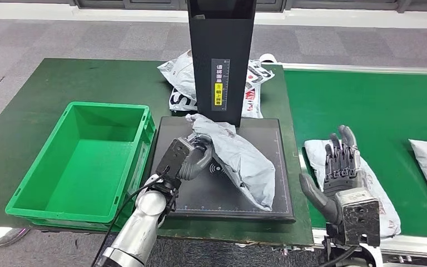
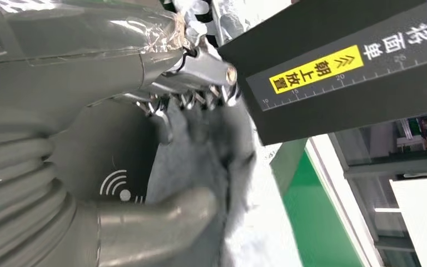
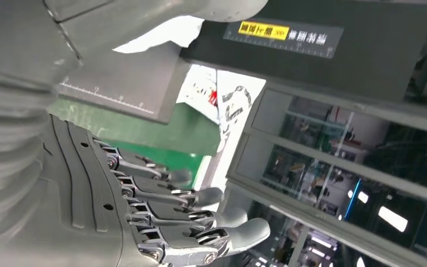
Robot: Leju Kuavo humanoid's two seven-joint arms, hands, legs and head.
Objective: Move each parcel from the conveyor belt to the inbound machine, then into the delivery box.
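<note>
Left hand point(image 1: 192, 157) grips the grey parcel point(image 1: 244, 161) on the scanner plate point(image 1: 222, 194); right hand point(image 1: 342, 164) spread, holding nothing

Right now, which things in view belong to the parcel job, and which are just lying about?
In the job:
- grey parcel, held by the left hand on the black inbound machine
- white parcel on the conveyor belt, under the open right hand
- green delivery box

Lying about:
- printed bags behind the machine
</note>
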